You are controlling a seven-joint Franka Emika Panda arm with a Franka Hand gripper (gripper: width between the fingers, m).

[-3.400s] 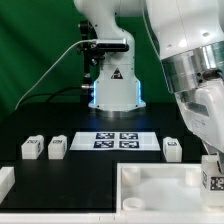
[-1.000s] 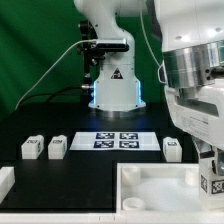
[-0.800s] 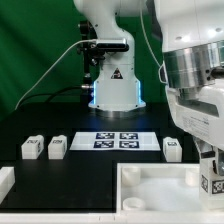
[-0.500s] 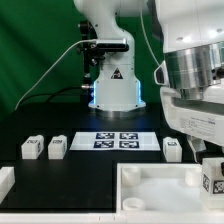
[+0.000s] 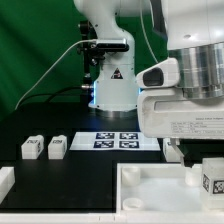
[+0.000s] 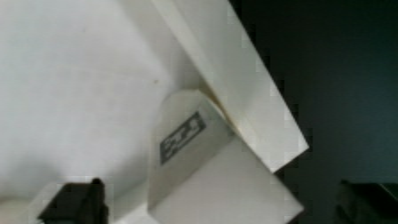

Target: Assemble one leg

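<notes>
A leg [image 5: 212, 180], a small white block with a black-and-white tag, stands in the near corner of the white tray [image 5: 150, 190] at the exterior view's right. In the wrist view the same leg [image 6: 187, 135] leans against the tray's rim [image 6: 231, 70]. My gripper [image 6: 217, 205] is open, its dark fingertips [image 6: 71, 200] wide apart on either side above the leg, not touching it. Two more legs [image 5: 32, 148] [image 5: 57, 147] sit on the black table at the exterior view's left. My arm's white wrist [image 5: 185, 105] hangs over the tray.
The marker board [image 5: 120, 140] lies in the middle of the table before the robot base [image 5: 112, 85]. A white part [image 5: 5, 180] shows at the near left edge. My arm covers the table behind the tray.
My gripper has let go of the leg; the arm now fills more of the exterior view's right. The leg stays standing in the tray's corner.
</notes>
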